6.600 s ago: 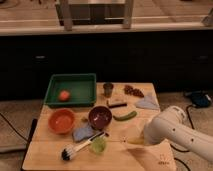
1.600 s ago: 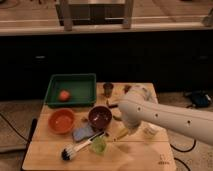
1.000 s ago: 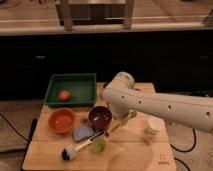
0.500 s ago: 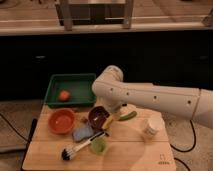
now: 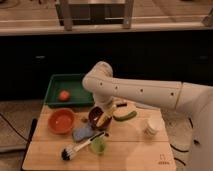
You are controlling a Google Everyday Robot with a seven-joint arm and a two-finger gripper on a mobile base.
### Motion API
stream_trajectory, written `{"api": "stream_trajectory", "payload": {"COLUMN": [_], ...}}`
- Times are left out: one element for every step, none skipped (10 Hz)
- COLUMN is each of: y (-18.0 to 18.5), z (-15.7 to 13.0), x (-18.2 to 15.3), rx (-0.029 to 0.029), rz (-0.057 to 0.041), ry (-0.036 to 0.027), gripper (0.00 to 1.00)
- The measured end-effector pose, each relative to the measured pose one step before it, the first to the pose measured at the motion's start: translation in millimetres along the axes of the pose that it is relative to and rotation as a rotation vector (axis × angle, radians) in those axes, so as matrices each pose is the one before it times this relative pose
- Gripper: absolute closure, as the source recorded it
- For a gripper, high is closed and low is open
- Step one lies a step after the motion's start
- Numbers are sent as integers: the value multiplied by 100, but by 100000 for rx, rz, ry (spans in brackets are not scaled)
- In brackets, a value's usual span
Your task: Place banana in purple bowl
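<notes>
The purple bowl (image 5: pixel 94 117) stands on the wooden board (image 5: pixel 130 152), left of the middle. My white arm reaches in from the right and bends down over the bowl. My gripper (image 5: pixel 109 111) is at the bowl's right rim, shut on the yellow banana (image 5: pixel 104 120). The banana hangs tilted, with its lower end inside the bowl or just over it. The arm hides the back of the bowl.
An orange bowl (image 5: pixel 61 121) sits left of the purple bowl. A green tray (image 5: pixel 56 85) holding an orange-red fruit (image 5: pixel 63 95) is behind. A green curved vegetable (image 5: pixel 125 116), a white cup (image 5: pixel 151 126), a small green cup (image 5: pixel 97 146), a brush (image 5: pixel 75 150) and a grey-blue pad (image 5: pixel 82 132) lie around.
My arm has swung left across the board, carrying the banana from the front right to the purple bowl. The gripper has risen and is now at the bowl's right rim.
</notes>
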Motion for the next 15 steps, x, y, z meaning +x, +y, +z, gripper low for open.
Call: {"api": "stream_trajectory", "payload": {"y": [-338, -241, -544, -270, -228, -143, -291, -135, -176, -38, 4, -11, 26, 85, 33], "z": [104, 79, 146, 140, 112, 97, 145, 72, 47, 68, 7, -14, -61, -98, -38], "x": [111, 40, -338, -171, -15, -46, -89, -77, -57, 95, 116, 62, 148, 203, 35], "rx": [-231, -205, -572, -463, -388, -330, -516, -209, -138, -182, -36, -15, 41, -7, -83], "rz": [-312, -283, -1389, -777, -518, -365, -701, -313, -385, 11, 99, -24, 91, 264, 2], "ry": [-251, -324, -853, -382, -83, -149, -145, -114, 86, 22, 35, 40, 9, -1, -174], "gripper": [90, 83, 69, 60, 50, 43, 28, 23, 20, 20, 20, 20, 20, 20, 20]}}
